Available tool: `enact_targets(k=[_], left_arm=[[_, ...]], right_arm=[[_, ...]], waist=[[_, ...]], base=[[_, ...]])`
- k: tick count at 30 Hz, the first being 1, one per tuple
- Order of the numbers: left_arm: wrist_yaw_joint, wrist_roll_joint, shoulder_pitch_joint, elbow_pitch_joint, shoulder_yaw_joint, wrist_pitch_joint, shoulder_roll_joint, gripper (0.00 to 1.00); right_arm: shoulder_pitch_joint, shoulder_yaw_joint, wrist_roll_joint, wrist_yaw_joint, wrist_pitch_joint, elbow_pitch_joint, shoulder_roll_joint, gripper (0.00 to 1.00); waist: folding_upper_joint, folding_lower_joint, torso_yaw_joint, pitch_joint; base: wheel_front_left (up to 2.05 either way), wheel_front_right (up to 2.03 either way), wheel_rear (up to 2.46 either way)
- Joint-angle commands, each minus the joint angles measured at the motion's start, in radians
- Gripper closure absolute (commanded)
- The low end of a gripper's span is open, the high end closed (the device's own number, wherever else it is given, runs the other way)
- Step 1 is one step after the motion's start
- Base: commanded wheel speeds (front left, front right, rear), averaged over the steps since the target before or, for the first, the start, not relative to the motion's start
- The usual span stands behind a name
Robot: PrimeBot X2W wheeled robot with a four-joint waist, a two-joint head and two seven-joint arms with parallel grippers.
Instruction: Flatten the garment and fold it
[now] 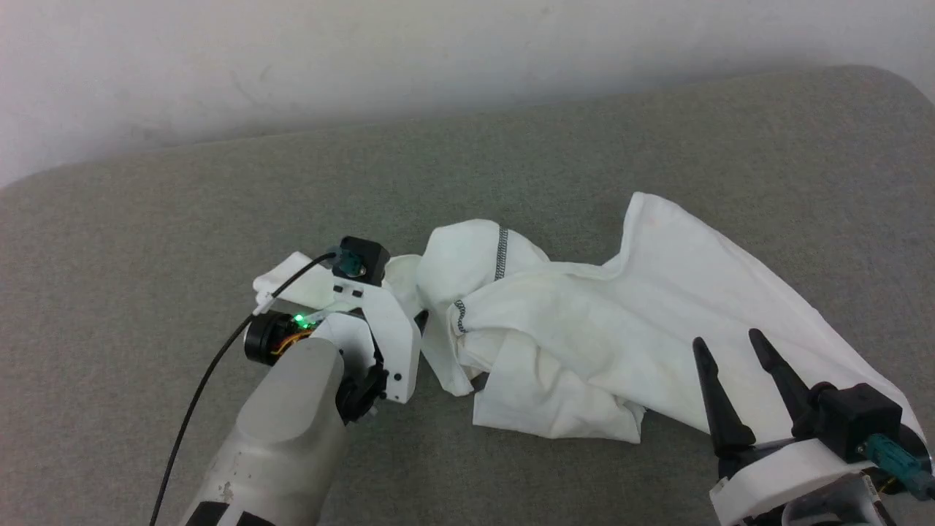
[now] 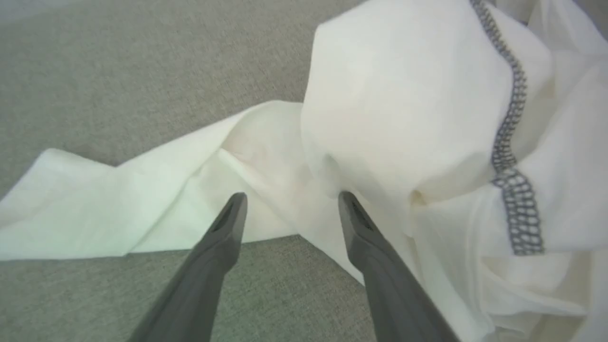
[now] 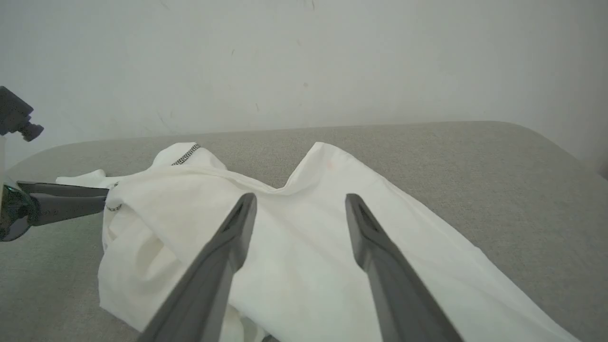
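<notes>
The garment (image 1: pixel 584 314) lies crumpled in a heap mid-surface, white and thin, with a grey stitched seam (image 1: pixel 501 252) showing on a raised fold. One sleeve (image 2: pixel 142 190) trails flat to the left. My left gripper (image 2: pixel 292 199) is open, its fingertips just above the cloth where the sleeve meets the bunched body (image 2: pixel 403 95), nothing between them. In the head view my left gripper (image 1: pixel 410 327) is mostly hidden under its wrist mount. My right gripper (image 1: pixel 724 340) is open and hovers over the garment's right lower part (image 3: pixel 294 247), holding nothing. The left gripper (image 3: pixel 105 197) reaches in from the left.
The grey padded surface (image 1: pixel 146 241) runs wide around the heap, with a rounded back edge against a white wall (image 1: pixel 365 58). A black cable (image 1: pixel 212 372) loops off my left wrist. Bare surface lies left, behind and right of the cloth.
</notes>
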Motion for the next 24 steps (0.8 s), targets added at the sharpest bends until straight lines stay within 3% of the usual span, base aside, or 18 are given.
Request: enact_targets(k=[1, 5, 6, 7, 11, 17, 21, 24], left_arm=[[-0.009, 0.012, -0.019, 0.038, -0.014, 0.033, -0.001, 0.00], [-0.024, -0.006, -0.043, 0.144, -0.053, 0.154, -0.005, 0.00], [-0.027, -0.015, -0.045, 0.156, -0.062, 0.173, -0.007, 0.31], [-0.029, -0.023, -0.047, 0.165, -0.072, 0.187, -0.009, 1.00], [-0.031, -0.062, -0.029, 0.160, -0.130, 0.193, -0.014, 1.00], [-0.030, -0.085, -0.030, 0.083, -0.116, -0.044, 0.034, 1.00], [-0.002, -0.107, -0.001, 0.009, -0.067, -0.157, 0.075, 1.00], [0.047, -0.124, 0.076, -0.099, -0.012, -0.225, 0.146, 1.00]], right_arm=[[-0.016, 0.001, 0.006, -0.001, -0.008, 0.008, 0.000, 0.00], [-0.023, 0.005, 0.016, -0.001, -0.016, 0.028, 0.000, 0.00], [-0.024, 0.006, 0.018, -0.001, -0.018, 0.033, 0.000, 0.00], [-0.025, 0.005, 0.020, -0.001, -0.020, 0.036, 0.000, 0.00], [-0.031, 0.005, 0.030, -0.001, -0.026, 0.054, 0.000, 0.00], [-0.026, -0.004, 0.034, -0.001, -0.025, 0.071, 0.000, 0.00], [-0.011, -0.010, 0.038, -0.001, -0.021, 0.073, 0.000, 0.00], [0.008, -0.015, 0.041, -0.001, -0.019, 0.072, 0.000, 0.00]], waist=[[0.0000, -0.0002, -0.039, 0.035], [0.0000, -0.0002, -0.049, 0.040], [0.0000, -0.0002, -0.049, 0.039], [0.0000, -0.0002, -0.048, 0.039], [0.0000, -0.0002, -0.036, 0.027], [0.0000, -0.0002, 0.000, -0.016], [0.0000, -0.0002, 0.017, -0.045], [0.0000, -0.0002, 0.031, -0.067]], base=[[0.00, 0.00, 0.00], [0.00, 0.00, 0.00], [0.00, 0.00, 0.00], [0.00, 0.00, 0.00], [0.00, 0.00, 0.00], [0.00, 0.00, 0.00], [0.00, 0.00, 0.00], [0.00, 0.00, 0.00]])
